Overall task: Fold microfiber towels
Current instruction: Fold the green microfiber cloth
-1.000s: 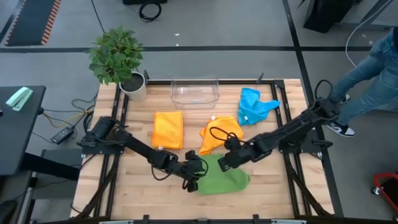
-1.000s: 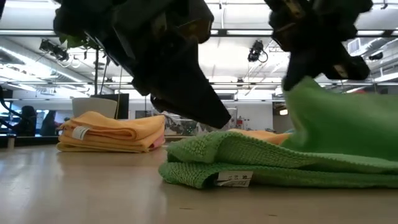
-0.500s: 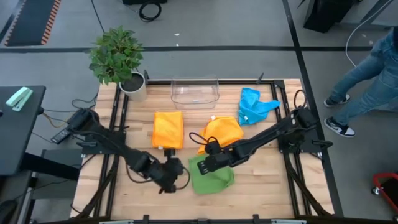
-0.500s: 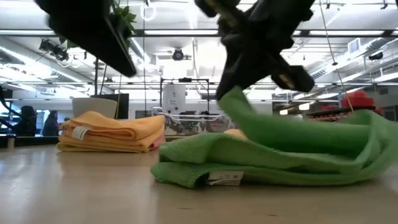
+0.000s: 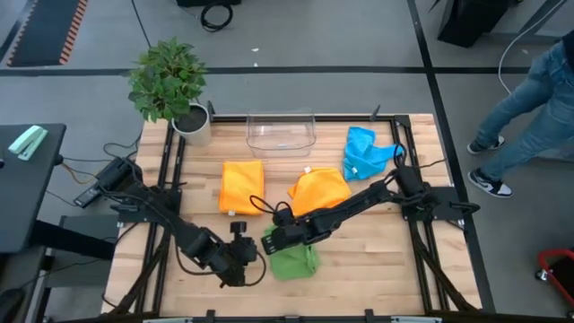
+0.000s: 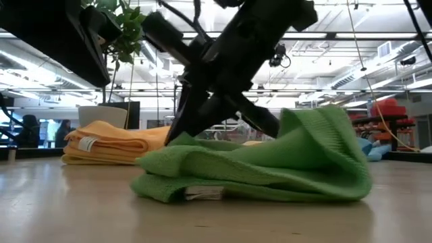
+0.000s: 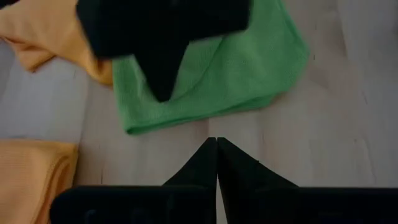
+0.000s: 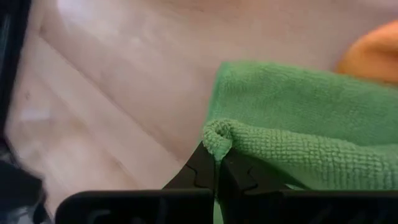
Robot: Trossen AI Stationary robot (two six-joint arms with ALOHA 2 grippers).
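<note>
Your right hand (image 5: 272, 240) is pinching a bunched edge of the green towel (image 5: 293, 260), fingers pressed tight on it. The towel lies half-doubled on the counter (image 5: 386, 260), trailing toward 4 o'clock from that hand. Left hand (image 5: 244, 261), fingers together and empty, sits just beside the towel at its 9 o'clock.

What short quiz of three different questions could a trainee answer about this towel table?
1. True or false: the right hand pinches an edge of the green towel.
2. Which holds nothing? A. left hand B. right hand
3. Fill in: the clear bin stands beside the potted ____.

Key: 1 true, the fold sits between its shut fingers. 2 A, the left hand is shut above the bare table beside the towel. 3 plant.
</note>
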